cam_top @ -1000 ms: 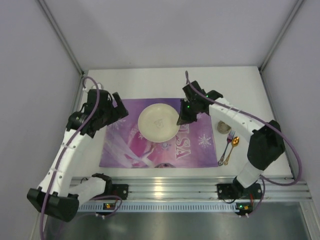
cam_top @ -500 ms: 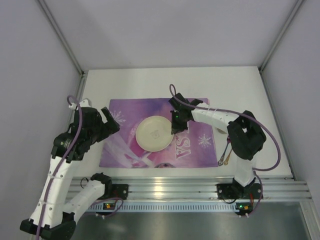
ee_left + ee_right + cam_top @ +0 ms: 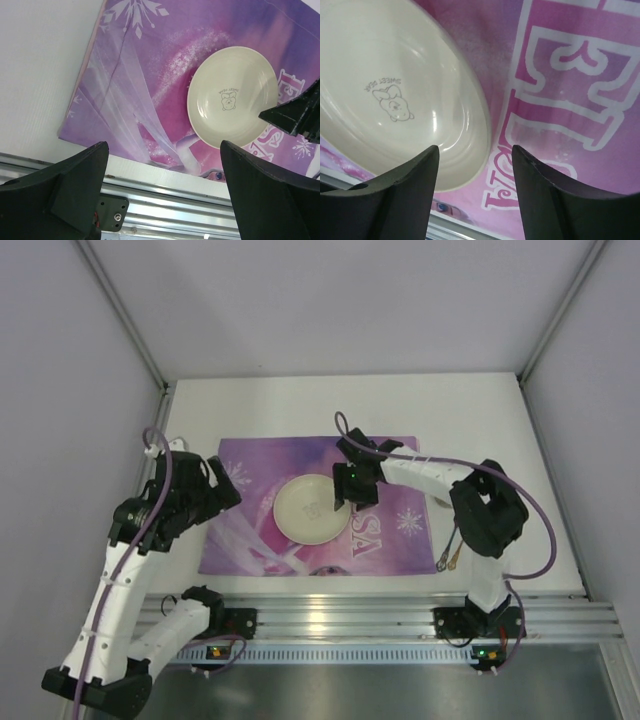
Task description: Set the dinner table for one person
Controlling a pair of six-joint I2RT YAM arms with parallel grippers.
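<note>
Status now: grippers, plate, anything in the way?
Left gripper open, over placemat. Right gripper open, straddling plate rim. Plate on placemat. Cutlery clear, off right.

Setting: robotics lab test cell. Evidence: white dinner table (image 3: 480, 400) boxed in by plain pale wall panels (image 3: 340, 300) on aluminium posts (image 3: 126, 320). Ribbed metal rail (image 3: 340, 616) along the near edge carries two bolted arm bases (image 3: 214, 620).

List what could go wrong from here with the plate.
1. The right gripper is open and straddles the rim of the plate. A pinch on so thin an edge could slip or tip it.
2. The plate lies on the placemat. Pushing it sideways may wrinkle or shift the placemat.
3. The right arm's elbow covers part of the cutlery beside the placemat. A low swing could knock it.
</note>
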